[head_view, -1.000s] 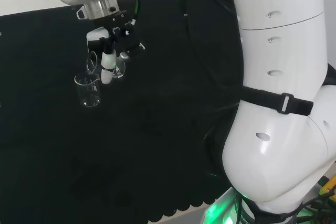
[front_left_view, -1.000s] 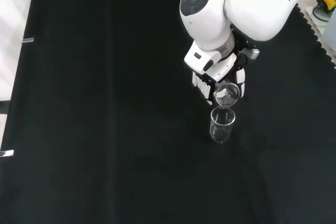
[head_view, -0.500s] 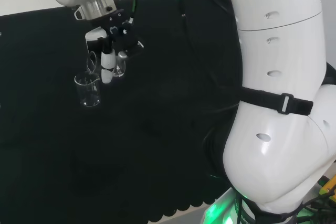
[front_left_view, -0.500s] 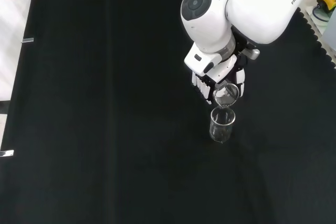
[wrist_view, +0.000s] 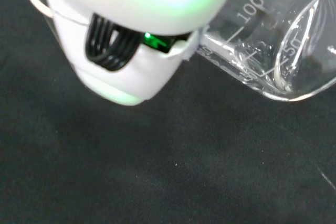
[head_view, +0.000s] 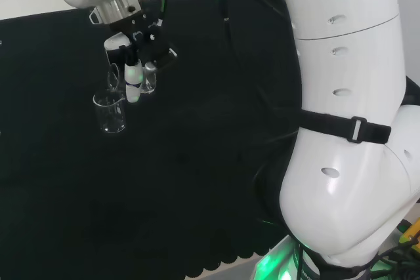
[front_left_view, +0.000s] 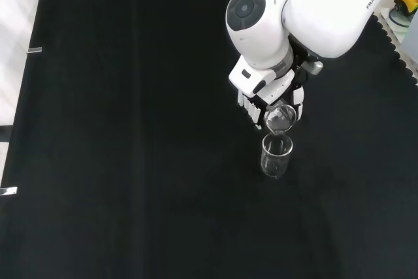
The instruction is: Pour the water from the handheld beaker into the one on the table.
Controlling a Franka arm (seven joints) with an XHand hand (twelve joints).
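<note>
Beaker [front_left_view: 281, 119] tilted in hand [front_left_view: 269, 96], above table beaker [front_left_view: 276, 155].

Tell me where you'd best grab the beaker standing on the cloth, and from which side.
Probably around the mid wall of the standing beaker, coming in level from its side. It stands upright with an open mouth, and the hand tilts the held beaker just over that rim, so the top looks blocked.
</note>
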